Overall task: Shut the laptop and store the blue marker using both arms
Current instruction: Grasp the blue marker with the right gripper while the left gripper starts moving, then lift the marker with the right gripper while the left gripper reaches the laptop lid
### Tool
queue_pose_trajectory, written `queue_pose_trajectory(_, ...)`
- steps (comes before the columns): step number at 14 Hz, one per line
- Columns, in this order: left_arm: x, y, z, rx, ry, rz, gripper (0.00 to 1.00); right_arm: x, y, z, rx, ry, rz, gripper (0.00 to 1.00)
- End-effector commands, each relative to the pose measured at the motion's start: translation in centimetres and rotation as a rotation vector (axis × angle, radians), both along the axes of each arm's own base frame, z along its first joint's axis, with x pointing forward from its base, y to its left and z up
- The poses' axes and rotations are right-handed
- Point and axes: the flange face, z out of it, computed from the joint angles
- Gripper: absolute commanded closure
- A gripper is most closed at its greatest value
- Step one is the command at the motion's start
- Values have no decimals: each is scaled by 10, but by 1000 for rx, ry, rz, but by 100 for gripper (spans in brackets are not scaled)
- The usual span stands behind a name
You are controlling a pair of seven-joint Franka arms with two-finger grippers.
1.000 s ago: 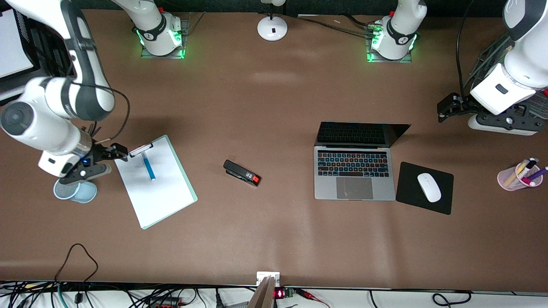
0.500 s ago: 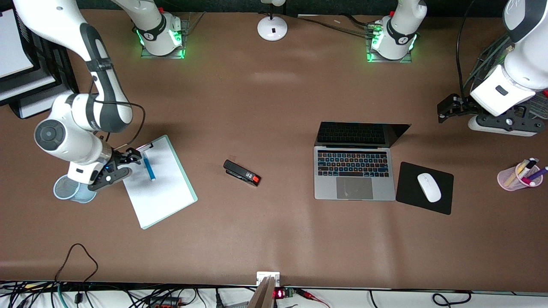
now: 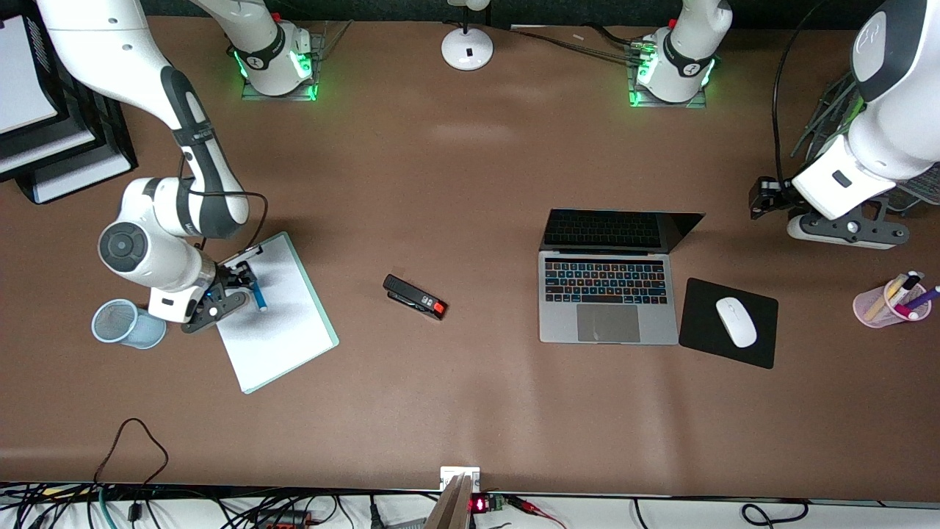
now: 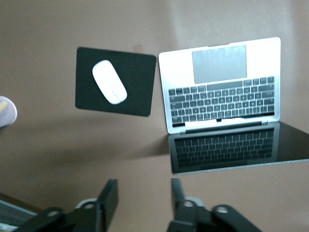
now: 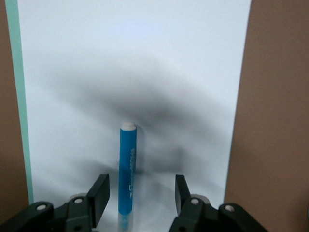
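- Compared with a second earlier, the right gripper (image 3: pixel 246 283) had travelled from beside the blue mesh cup (image 3: pixel 126 324) onto the clipboard (image 3: pixel 283 330), toward the left arm's end of the table, and now stood over the blue marker (image 3: pixel 258 298).
- The cup, half covered by the right arm before, showed almost whole.
- The left gripper (image 3: pixel 764 198) had shifted only a little, over bare table at the left arm's end, farther from the front camera than the black mouse pad (image 3: pixel 709 345).
- The laptop (image 3: pixel 608 297), the black stapler (image 3: pixel 415 297), the white mouse (image 3: pixel 736 321) and the pink pen cup (image 3: pixel 890 303) lay where they had been.
- In the right wrist view the right gripper's (image 5: pixel 140 193) fingers (image 5: pixel 100 191) stood apart, one on each side of the blue marker (image 5: pixel 127 169), touching nothing; the marker sat closer to one finger than the other.
- The marker lay flat on the clipboard's white paper (image 5: pixel 145 72), its whitish end pointing away from the gripper.
- The left gripper (image 4: pixel 141 197) was also spread wide and empty in its wrist view, with the laptop (image 4: pixel 222 87) open on the table below it, lid raised, just beside the mouse pad (image 4: pixel 137 92).
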Motion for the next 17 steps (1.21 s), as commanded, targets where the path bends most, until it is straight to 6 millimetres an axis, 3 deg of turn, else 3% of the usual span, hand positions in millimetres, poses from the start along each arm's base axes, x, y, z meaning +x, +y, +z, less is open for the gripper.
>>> queue_pose_trajectory(1, -4, -3, 10, -10, 49, -16, 100, 1, 12, -8, 20, -12, 26, 46)
queue_pose_trajectory(5, -23, -22, 17, -56, 109, 25, 100, 3, 14, -24, 17, -20, 31, 49)
queue_pose_trajectory(8, -28, -35, 15, -99, 130, 89, 100, 6, 16, -22, 18, -32, 35, 54)
queue_pose_trajectory(12, -42, -75, 4, -108, 158, 169, 100, 9, 19, -29, 22, -40, 37, 59)
queue_pose_trajectory(14, -50, -94, -18, -108, 164, 188, 100, 8, 23, -32, 35, -38, 25, 62)
queue_pose_trajectory(17, -95, -135, -53, -70, 108, 161, 100, 12, 24, -33, 41, -41, 21, 71)
